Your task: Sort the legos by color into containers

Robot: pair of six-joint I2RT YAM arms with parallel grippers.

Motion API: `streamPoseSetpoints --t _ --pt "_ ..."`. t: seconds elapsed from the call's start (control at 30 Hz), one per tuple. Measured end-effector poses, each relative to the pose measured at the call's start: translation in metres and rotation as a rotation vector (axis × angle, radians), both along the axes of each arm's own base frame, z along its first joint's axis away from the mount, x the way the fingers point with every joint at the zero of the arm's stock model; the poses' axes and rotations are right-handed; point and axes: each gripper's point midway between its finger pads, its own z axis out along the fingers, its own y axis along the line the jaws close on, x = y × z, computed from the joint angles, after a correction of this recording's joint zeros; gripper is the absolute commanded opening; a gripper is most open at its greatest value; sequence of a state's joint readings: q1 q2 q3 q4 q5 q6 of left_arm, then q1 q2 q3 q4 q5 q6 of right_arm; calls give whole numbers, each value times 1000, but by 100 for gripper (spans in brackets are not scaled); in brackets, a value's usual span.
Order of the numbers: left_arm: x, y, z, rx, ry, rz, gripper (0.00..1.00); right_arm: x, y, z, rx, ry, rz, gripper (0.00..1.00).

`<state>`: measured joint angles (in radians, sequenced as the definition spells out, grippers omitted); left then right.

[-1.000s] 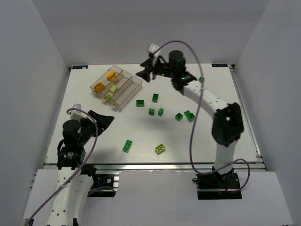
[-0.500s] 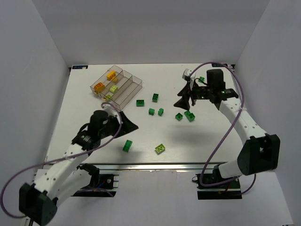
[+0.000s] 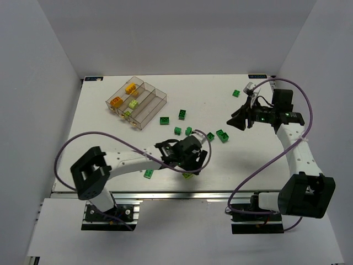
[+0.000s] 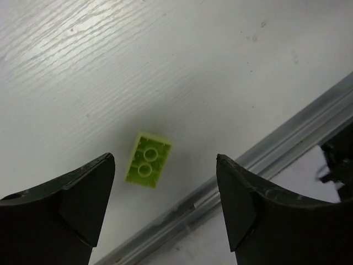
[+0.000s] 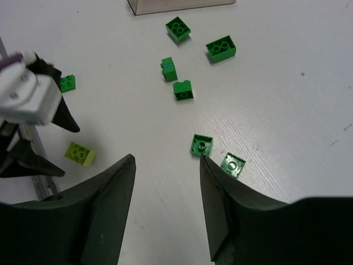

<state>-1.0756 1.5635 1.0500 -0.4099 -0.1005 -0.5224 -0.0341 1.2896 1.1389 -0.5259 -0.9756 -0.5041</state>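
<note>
Near edge first: your left gripper is spread wide w/ nothing in it. Its fingers straddle a lime brick that lies flat, studs down, just beside the table's metal rail. The left wrist cam shows clear gaps on both sides of the brick; the top cam mostly hides it under the wrist. A long dark green brick sits near it, outside the left wrist view.

Mid-table there's a loose scatter of dark green bricks, best seen from the right wrist. Your right gripper hangs over the table's right side, jaws half open and empty.

Farther back on the left is the tray. Only the top cam shows its contents: an orange brick, a yellow brick and lime pieces, prob. in separate compartments, but it's too small to be sure. A lone dark green brick lies far right.
</note>
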Motion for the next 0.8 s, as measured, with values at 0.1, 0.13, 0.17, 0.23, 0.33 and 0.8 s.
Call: streamPoseSetpoints --t 0.1,0.13,0.17,0.23,0.33,0.8 --pt "-2 -10 -18 107 -28 -37 83 -3 -5 -10 0 29 -16 57" --pt "-2 -14 -24 146 -40 -48 83 -5 -5 -12 1 36 -18 57" --pt "-1 -16 -29 176 -50 -55 83 -5 -5 -13 1 38 -18 57" --pt "2 -20 -36 235 -76 -62 82 -6 -5 -13 3 38 -18 57" --pt "4 -21 -45 298 -105 -67 80 -8 -5 -13 7 37 -16 58" --pt "4 -5 -58 391 -118 -65 74 -9 -7 -16 15 45 -21 58"
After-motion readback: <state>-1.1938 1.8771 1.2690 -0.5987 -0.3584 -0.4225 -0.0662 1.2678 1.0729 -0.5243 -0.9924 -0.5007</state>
